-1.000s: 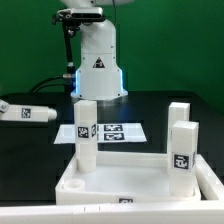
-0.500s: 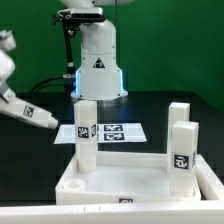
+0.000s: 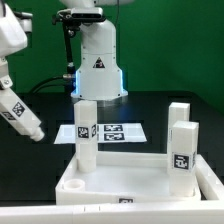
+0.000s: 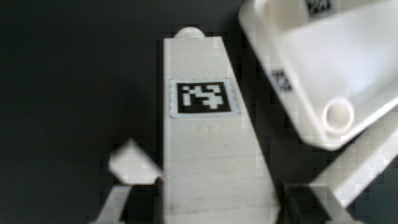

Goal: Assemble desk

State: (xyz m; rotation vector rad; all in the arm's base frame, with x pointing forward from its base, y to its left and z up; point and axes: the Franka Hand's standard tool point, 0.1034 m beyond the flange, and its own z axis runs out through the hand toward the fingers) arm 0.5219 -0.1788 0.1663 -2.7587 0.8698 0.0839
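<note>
The desk's white tabletop (image 3: 72, 184) lies upside down at the front, rim up. Three white tagged legs stand upright in it: one at the exterior view's left (image 3: 86, 135) and two at its right (image 3: 178, 116), (image 3: 182, 150). A fourth leg (image 3: 22, 116) hangs tilted above the black table at the far left, its free end pointing down toward the tabletop. My gripper (image 3: 5, 88) is shut on its upper end. In the wrist view this leg (image 4: 205, 115) runs out between my fingers (image 4: 146, 195), tag facing the camera, with the tabletop's corner (image 4: 302, 60) beside it.
The marker board (image 3: 112, 131) lies flat behind the tabletop. The white robot base (image 3: 98, 62) with its triangle logo stands at the back, a cable trailing to its left. A green curtain closes the background.
The held leg has swung from lying nearly level at the far left to pointing steeply downward. My gripper has risen at the left of the exterior view. The tabletop and standing legs stayed put.
</note>
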